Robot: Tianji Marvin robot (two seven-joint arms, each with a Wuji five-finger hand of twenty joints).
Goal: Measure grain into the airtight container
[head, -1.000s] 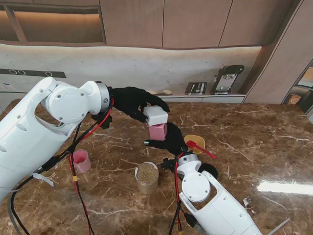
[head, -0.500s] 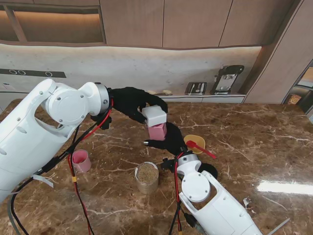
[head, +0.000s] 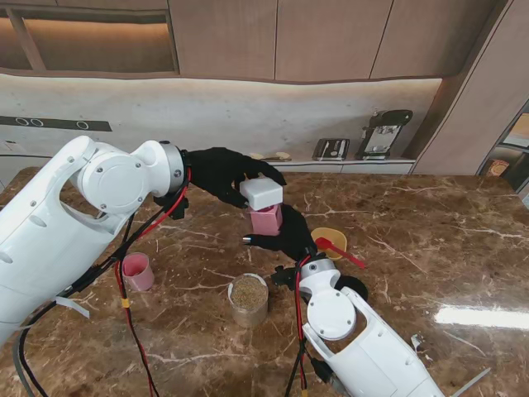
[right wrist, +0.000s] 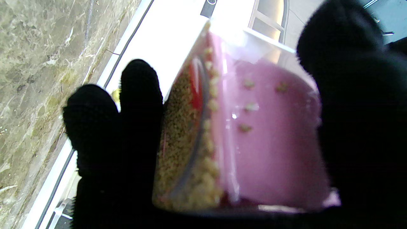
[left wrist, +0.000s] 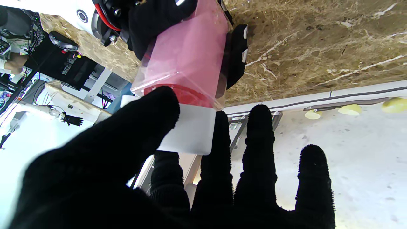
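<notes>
The pink airtight container (head: 266, 221) is held up above the table's middle, with my right hand (head: 289, 240) shut around its side. A white lid (head: 262, 193) rests on its top, slightly askew, held by my left hand (head: 216, 169). In the left wrist view the lid (left wrist: 190, 130) sits between thumb and fingers (left wrist: 219, 149) over the container (left wrist: 190, 60). The right wrist view shows grain (right wrist: 181, 136) inside the pink container (right wrist: 270, 143), with a few kernels stuck to its wall.
A glass jar of grain (head: 248, 299) stands nearer to me than the container. A small pink cup (head: 136, 270) is on the left. A yellow bowl (head: 329, 240) with a red scoop (head: 335, 248) lies just right of my right hand.
The white lid has shifted slightly left on top of the pink container under my left hand. My right hand and the container stay in place.
</notes>
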